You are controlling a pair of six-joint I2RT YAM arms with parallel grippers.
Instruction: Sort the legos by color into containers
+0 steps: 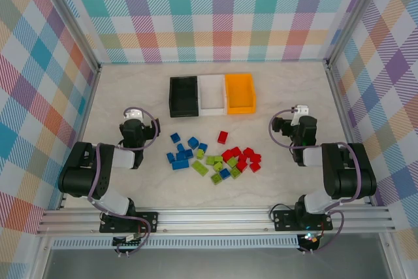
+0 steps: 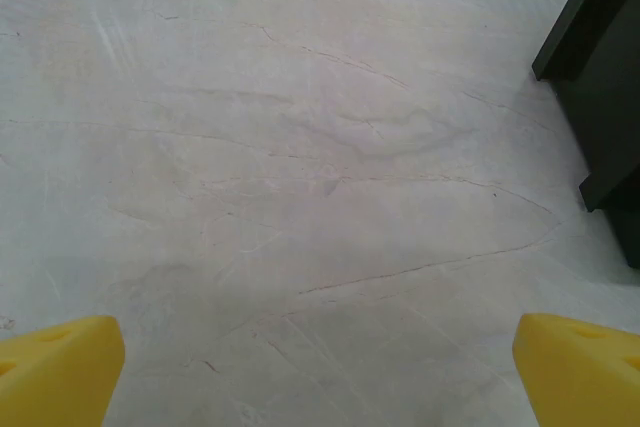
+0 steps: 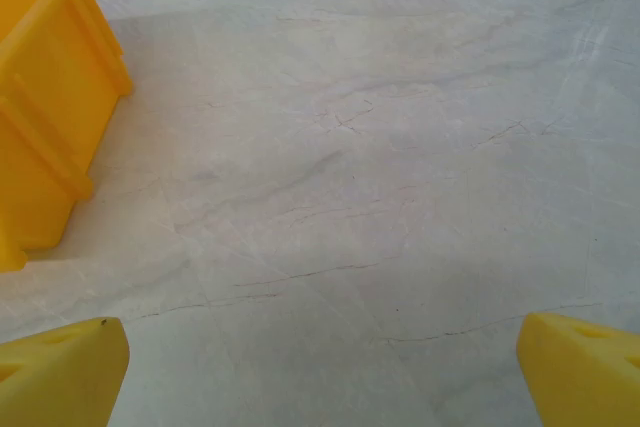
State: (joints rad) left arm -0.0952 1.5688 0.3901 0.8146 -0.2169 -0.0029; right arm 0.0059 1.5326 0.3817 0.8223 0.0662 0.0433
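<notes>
Overhead view from behind, wrist views low over tabletop point(image 2: 300, 197), facing bins point(image 1: 211, 93)

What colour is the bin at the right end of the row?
The right-end bin is orange, clearest in the top external view.

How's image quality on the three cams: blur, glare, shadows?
Top view: even soft light, no glare, bricks sharp. Left wrist view: table crisp, fingertips and black bin soft-edged, faint shadow low in frame. Right wrist view: much the same, orange bin slightly soft.

Marbled table point(image 1: 130, 89), three bins point(image 1: 212, 95) (touching), scattered legos point(image 1: 213, 159)
</notes>
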